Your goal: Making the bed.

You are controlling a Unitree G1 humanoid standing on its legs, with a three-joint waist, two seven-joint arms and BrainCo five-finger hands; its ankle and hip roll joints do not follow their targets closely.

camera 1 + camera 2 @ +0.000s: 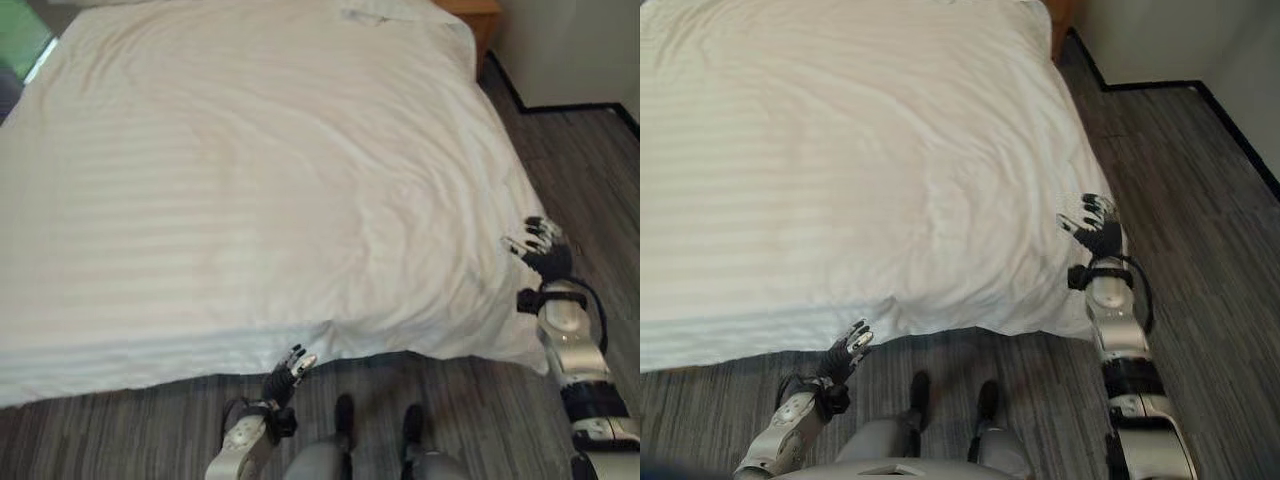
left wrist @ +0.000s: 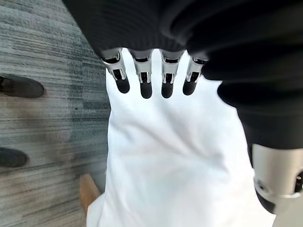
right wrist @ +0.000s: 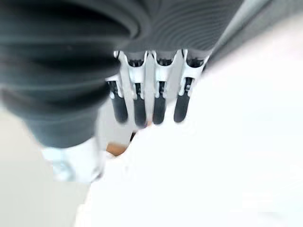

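Note:
A white striped duvet (image 1: 250, 180) covers the whole bed, lying fairly smooth with soft creases toward its near right corner (image 1: 500, 330), which droops over the bed's side. My left hand (image 1: 291, 372) hovers at the foot edge of the duvet, fingers (image 2: 144, 75) straight and holding nothing. My right hand (image 1: 538, 243) moves at the duvet's right edge near the corner, its fingers (image 3: 138, 101) straight over the white cloth and holding none of it.
Grey wood-look floor (image 1: 570, 160) runs along the bed's right side and foot. A wooden nightstand (image 1: 475, 15) stands at the head on the right, by a white wall with a dark skirting (image 1: 560, 105). A pillow (image 1: 375, 12) lies at the head.

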